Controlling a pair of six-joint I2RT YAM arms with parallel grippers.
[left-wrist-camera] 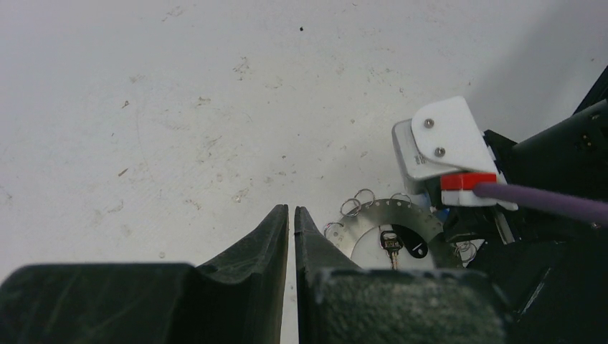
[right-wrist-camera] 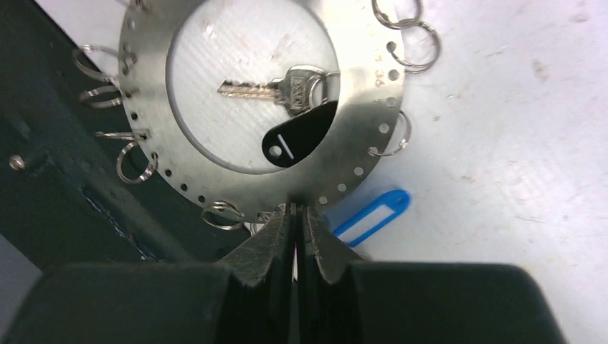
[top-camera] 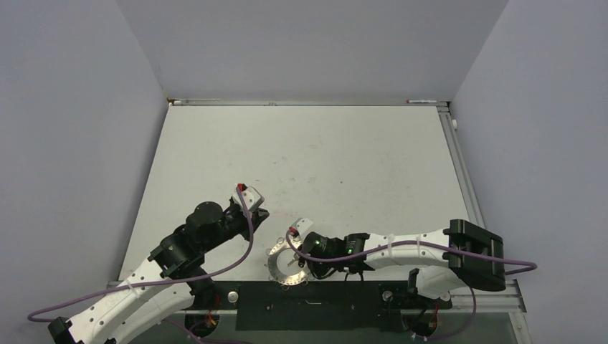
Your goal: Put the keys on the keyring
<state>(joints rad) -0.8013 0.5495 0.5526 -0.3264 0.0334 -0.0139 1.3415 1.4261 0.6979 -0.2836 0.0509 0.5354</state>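
The keyring (top-camera: 285, 265) is a flat grey ring with wire loops round its edge, near the table's front edge. My right gripper (right-wrist-camera: 295, 208) is shut on its rim (right-wrist-camera: 358, 107). A silver key (right-wrist-camera: 287, 89) with a black tag (right-wrist-camera: 294, 140) shows inside the ring's hole, its head against a small loop. A blue tag (right-wrist-camera: 373, 215) lies on the table just right of my right fingers; its key is hidden. My left gripper (left-wrist-camera: 291, 211) is shut and empty, just left of the ring (left-wrist-camera: 401, 215). In the top view my left gripper (top-camera: 259, 213) is up and left of the ring.
A dark strip (top-camera: 315, 304) runs along the table's near edge, partly under the ring. The right wrist's white camera housing (left-wrist-camera: 441, 147) and purple cable (left-wrist-camera: 545, 204) stand close to the right of my left gripper. Grey walls enclose the white table (top-camera: 308, 158).
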